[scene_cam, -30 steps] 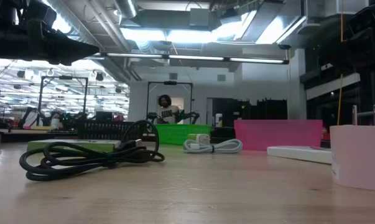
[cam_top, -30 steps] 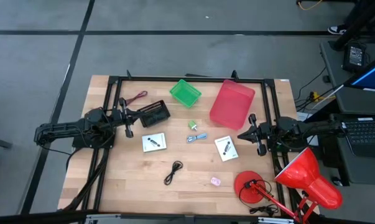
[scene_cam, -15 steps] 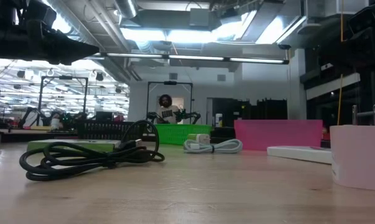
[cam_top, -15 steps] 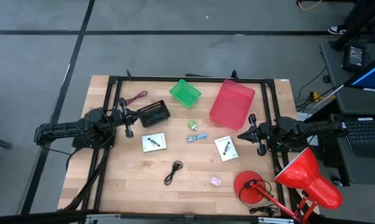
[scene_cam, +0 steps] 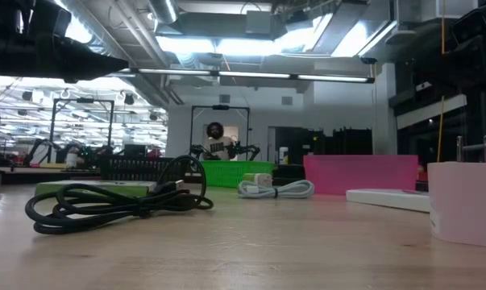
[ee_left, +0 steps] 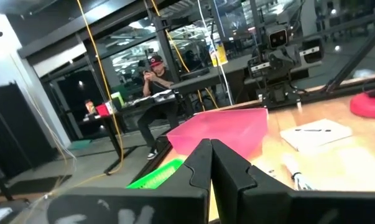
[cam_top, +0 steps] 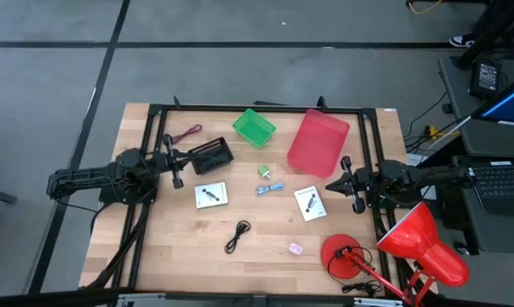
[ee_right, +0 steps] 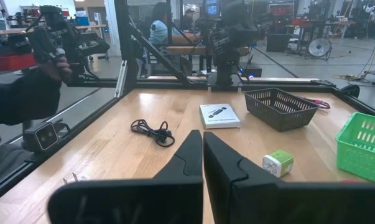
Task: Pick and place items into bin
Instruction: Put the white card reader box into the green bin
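Wooden table [cam_top: 180,256] holds a black cable [cam_top: 237,235] and two white cards [cam_top: 211,195] — left claw [cam_top: 176,162] and right claw [cam_top: 347,181] both closed, empty.

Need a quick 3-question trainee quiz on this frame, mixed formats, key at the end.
1. True or false: the black cable already lies inside the green bin.
2. Multiple choice: which container stands nearest the left gripper? A) the pink bin B) the black basket C) the green bin
3. Fill in: the right gripper is ____ and holds nothing.

Key:
1. False. It lies on the bare table, toward the near edge.
2. B
3. shut
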Controlling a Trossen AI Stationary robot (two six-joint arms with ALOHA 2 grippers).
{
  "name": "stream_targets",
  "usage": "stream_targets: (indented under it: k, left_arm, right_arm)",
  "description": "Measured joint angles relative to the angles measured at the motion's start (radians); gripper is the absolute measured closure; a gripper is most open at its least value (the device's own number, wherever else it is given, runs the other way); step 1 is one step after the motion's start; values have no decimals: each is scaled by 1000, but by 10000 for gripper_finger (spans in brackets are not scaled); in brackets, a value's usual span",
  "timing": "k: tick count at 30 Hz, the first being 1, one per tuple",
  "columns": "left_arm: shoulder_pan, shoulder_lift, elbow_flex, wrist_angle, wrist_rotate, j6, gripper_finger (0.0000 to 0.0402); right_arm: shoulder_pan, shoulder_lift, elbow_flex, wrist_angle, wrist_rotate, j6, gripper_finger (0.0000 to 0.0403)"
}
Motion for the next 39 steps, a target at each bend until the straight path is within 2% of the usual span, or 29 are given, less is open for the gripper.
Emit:
stream_targets:
  k: [5,16,20,26,34,39]
  left_arm:
    - [0,0,0,0,0,-115,400]
    - [0,0,0,-22,4,-196,400]
    - [0,0,0,-73,53,-246,400]
    - [0,27,0,-78,131,-298,400]
    - [0,121,1,-8,59,-353,400]
    - [0,195,31,2,28,-356,400]
  right_arm:
    - [0,0,0,0,0,-1,402]
    - [-1,0,0,1,6,-4,402]
    - [-1,0,0,10,85,-3,402]
    - [-1,0,0,17,139,-1,402]
    - [-1,1,0,18,140,-5,402]
    - [-5,1,0,18,144,-117,402]
